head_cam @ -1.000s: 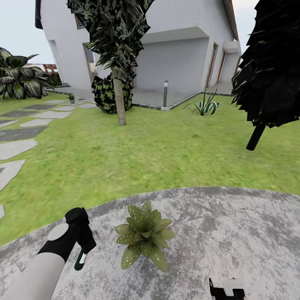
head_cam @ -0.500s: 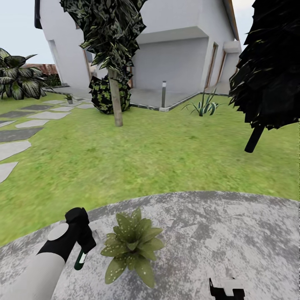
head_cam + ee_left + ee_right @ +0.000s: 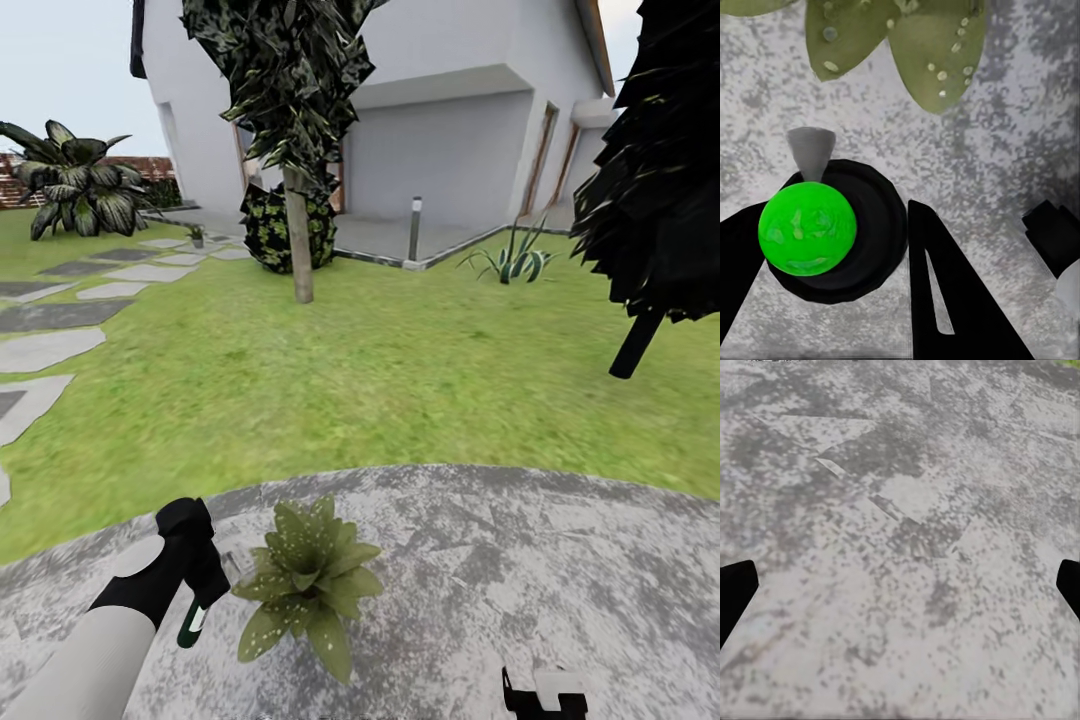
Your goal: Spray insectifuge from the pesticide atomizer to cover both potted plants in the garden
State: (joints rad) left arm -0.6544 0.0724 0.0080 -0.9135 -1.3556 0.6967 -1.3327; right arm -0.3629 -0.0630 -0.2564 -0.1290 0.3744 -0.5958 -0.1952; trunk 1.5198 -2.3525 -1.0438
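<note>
**On the patio: atomizer aimed at the speckled plant**

Head view: the left pincer (image 3: 200, 590) grips the pesticide atomizer (image 3: 192, 624) beside a potted plant (image 3: 303, 580).

Left wrist view: fingers (image 3: 952, 300) clamp its light, slick, rigid body.

Right wrist view: the right pincer's tips spread wide over paving (image 3: 907, 547).

We see the right gripper (image 3: 545, 697) cut off by the frame's lower edge; the potted plant's (image 3: 303, 580) pot stays hidden under leaves.
</note>
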